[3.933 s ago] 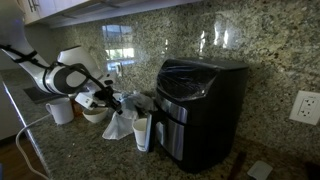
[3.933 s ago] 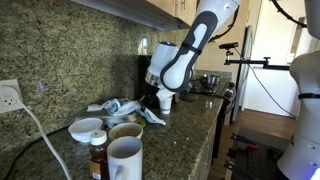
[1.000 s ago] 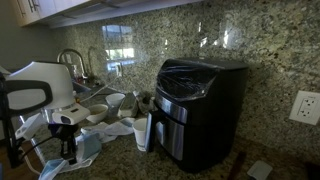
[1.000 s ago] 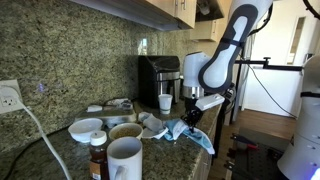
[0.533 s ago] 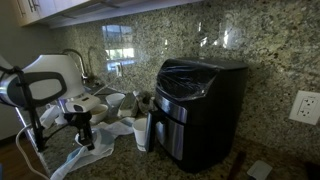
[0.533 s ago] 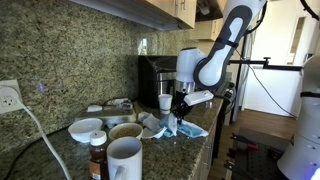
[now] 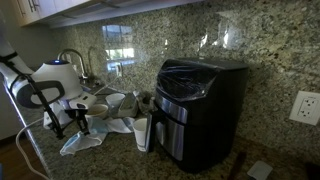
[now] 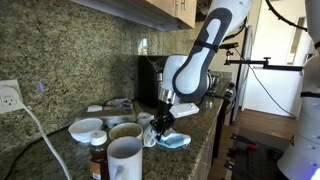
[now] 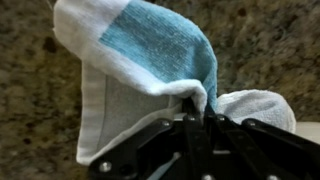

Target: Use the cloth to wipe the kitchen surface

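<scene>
Where the granite bench (image 9: 30, 60) meets its near edge, claw (image 9: 197, 108) pressed together, pinching a fold of the cloth (image 9: 140, 70). Cloth white with a teal panel, trailing onto the stone. In an exterior view it lies left of the white cup (image 7: 142, 133) and black appliance (image 7: 200, 105).
</scene>
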Robot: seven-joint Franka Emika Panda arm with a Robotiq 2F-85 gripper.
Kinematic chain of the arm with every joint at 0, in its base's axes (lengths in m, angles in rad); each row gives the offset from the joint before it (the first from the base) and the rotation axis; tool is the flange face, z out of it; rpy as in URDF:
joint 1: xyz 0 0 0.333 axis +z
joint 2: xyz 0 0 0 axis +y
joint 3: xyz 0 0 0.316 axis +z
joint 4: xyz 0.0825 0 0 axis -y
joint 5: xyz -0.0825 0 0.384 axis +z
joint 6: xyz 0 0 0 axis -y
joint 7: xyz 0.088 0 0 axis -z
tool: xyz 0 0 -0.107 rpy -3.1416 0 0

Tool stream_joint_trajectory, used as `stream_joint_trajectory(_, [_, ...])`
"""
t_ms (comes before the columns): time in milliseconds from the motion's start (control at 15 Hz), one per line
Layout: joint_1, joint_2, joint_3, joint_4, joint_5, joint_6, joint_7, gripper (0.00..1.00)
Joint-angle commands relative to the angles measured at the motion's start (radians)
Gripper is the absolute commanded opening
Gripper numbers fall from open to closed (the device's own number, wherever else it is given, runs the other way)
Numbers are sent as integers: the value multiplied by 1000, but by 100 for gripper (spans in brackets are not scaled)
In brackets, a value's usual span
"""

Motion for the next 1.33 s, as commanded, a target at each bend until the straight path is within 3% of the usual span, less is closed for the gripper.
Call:
stream_joint_trajectory(0, [-143, 33, 181, 6, 175, -49, -215, 2])
stream_joint_trajectory(133, [-180, 1, 210, -22, 243, -116, -279, 2])
stream_joint_trajectory(333, [-182, -57, 187, -64, 322, -254, -343, 2])
stream_joint_trajectory(600, [-138, -128, 108, -115, 397, -458, -415, 2])
stream_joint_trajectory(800, [-95, -177, 37, -165, 377, -553, -393, 2])
stream_joint_trajectory(933, [-62, -207, -13, -201, 325, -544, -317, 2])
stream_joint_trajectory(1267, [-29, -263, -119, -275, 171, -392, -59, 2])
